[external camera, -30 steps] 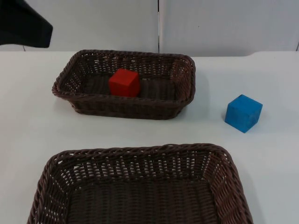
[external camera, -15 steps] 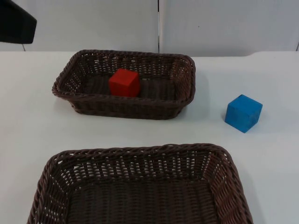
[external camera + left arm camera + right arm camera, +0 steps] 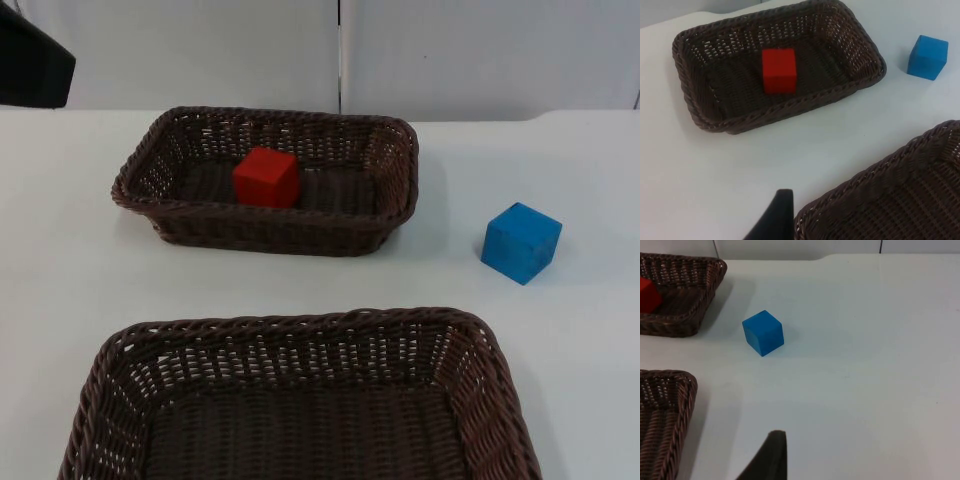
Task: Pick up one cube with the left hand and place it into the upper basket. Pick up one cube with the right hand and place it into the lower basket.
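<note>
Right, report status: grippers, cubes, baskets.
Left arm waits at the table's far left corner. Red cube sits in the upper basket. Blue cube on the table, lower basket empty, nothing between.

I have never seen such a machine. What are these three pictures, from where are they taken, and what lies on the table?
This is a robot with two black arms at a white table. One camera looks down from above; one sits on each wrist. The red cube lies inside the upper basket. The blue cube stands on the table to its right, beside no basket. The lower basket holds nothing. The left arm waits at the upper corner. Nothing is held.
</note>
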Robot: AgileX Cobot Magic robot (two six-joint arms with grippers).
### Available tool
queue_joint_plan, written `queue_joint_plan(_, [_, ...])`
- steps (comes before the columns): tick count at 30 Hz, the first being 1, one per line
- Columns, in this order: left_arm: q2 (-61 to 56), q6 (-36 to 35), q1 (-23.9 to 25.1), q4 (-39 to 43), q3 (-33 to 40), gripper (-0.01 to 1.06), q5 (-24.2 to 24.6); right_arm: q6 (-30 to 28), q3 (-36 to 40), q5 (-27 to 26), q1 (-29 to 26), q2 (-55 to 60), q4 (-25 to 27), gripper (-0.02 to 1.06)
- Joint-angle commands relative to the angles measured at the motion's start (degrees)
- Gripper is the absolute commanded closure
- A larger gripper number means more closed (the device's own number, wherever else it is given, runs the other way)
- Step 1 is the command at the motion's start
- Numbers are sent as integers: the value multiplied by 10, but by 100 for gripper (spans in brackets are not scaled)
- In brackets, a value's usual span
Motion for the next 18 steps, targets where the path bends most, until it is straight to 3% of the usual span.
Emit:
queue_joint_plan(1, [-2, 2, 0, 6, 2, 5, 1, -2, 0, -4, -3, -1, -1, -1])
queue_joint_plan(7, [-2, 2, 0, 6, 2, 5, 1, 0, -5, -11, -3, 1, -1, -1])
queue_joint_plan(18, [-2, 2, 0, 7, 2, 5, 1, 2, -44, -115, -3, 179, -1, -1])
